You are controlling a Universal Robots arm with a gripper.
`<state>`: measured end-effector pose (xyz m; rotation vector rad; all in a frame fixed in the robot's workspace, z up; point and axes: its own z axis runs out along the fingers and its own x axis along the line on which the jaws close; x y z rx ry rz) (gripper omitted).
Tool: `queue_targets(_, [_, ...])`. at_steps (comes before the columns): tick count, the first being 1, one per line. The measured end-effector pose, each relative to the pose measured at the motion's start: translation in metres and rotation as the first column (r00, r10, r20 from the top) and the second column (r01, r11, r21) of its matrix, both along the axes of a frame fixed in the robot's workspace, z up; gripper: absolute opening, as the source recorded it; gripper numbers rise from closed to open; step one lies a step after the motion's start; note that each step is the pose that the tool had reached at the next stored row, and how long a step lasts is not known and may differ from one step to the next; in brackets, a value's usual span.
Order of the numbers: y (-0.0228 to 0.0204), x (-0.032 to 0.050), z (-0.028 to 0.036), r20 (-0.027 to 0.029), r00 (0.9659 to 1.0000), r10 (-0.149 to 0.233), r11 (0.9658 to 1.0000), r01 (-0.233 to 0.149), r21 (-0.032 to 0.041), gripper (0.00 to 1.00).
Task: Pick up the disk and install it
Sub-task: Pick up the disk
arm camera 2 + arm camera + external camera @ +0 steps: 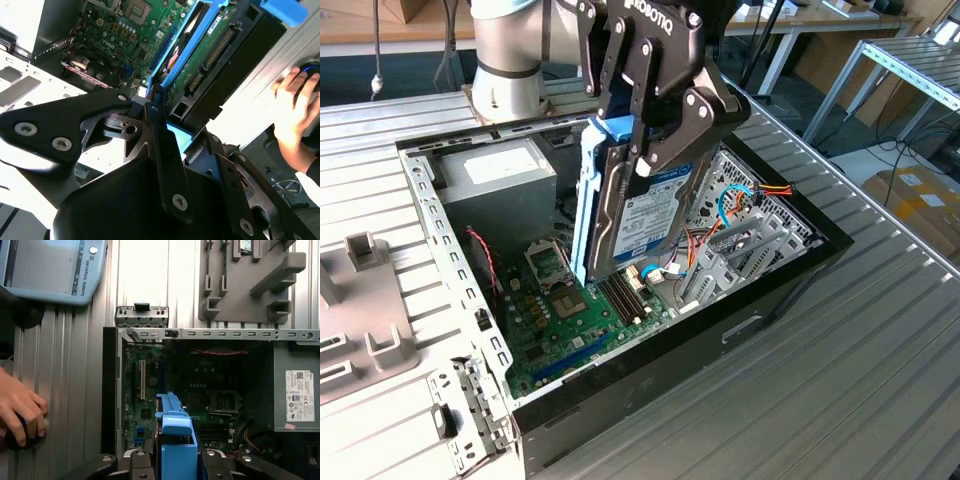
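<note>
My gripper (642, 150) is shut on the disk (650, 215), which hangs on edge above the open computer case (780, 270). The disk's white label faces the exterior view's right, and a blue rail runs down its other edge. Its lower end hovers over the green motherboard (560, 320), beside the metal drive cage (740, 250). In the second wrist view the disk (210, 50) shows its green circuit side and connector beyond the black fingers (157, 115). In the first wrist view the blue rail (175, 435) stands between the gripper's links (172, 462).
A grey power-supply box (500, 175) fills the case's far corner. A grey fixture plate (360, 320) lies on the ribbed table at the exterior view's left. A person's hand (20, 410) rests on the table beside a teach pendant (50, 265).
</note>
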<state>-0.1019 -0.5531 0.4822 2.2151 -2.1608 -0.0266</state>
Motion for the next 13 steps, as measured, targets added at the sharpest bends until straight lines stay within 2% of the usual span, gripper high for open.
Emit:
queue_targets(6, [-0.0001,0.0099,-0.0005,-0.0001,1.0000,0.000,1.0000,0.000,-0.0037,0.37])
queue_targets(13, [-0.0001,0.0172,-0.0009,0.0000,1.0000,0.000,1.0000,0.000,-0.0063,0.37])
